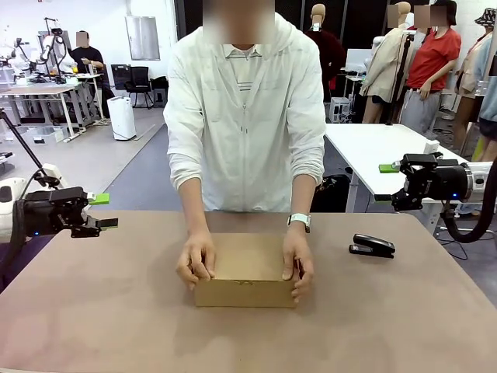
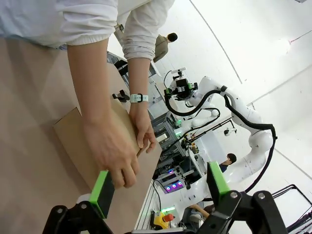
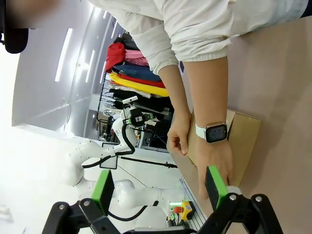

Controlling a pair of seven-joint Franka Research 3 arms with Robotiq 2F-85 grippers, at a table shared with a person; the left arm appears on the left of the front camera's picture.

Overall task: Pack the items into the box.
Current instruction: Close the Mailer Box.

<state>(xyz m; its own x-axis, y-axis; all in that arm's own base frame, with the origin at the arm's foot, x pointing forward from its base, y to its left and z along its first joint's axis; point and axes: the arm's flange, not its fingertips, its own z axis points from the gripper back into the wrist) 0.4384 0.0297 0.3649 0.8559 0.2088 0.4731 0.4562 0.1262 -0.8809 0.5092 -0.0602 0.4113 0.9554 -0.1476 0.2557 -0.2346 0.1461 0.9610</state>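
The box (image 1: pixel 245 272) is a plain tan cardboard box lying shut in the middle of the table. A person's hands (image 1: pixel 196 263) press on both its ends. One item, a black stapler, is in view. My left gripper (image 1: pixel 103 211) hovers open over the table's left edge, well apart from the box. My right gripper (image 1: pixel 384 183) hangs open above the far right side, its fingers pointing left. The left wrist view looks between open green pads (image 2: pixel 103 192) at the box (image 2: pixel 70 134) and the hands. In the right wrist view the box (image 3: pixel 246 134) lies under a hand wearing a watch (image 3: pixel 214 132).
A black stapler (image 1: pixel 373 246) lies on the table right of the box. The brown table (image 1: pixel 116 326) has bare room in front of the box and to its left. The person stands at the far edge, arms reaching over the table.
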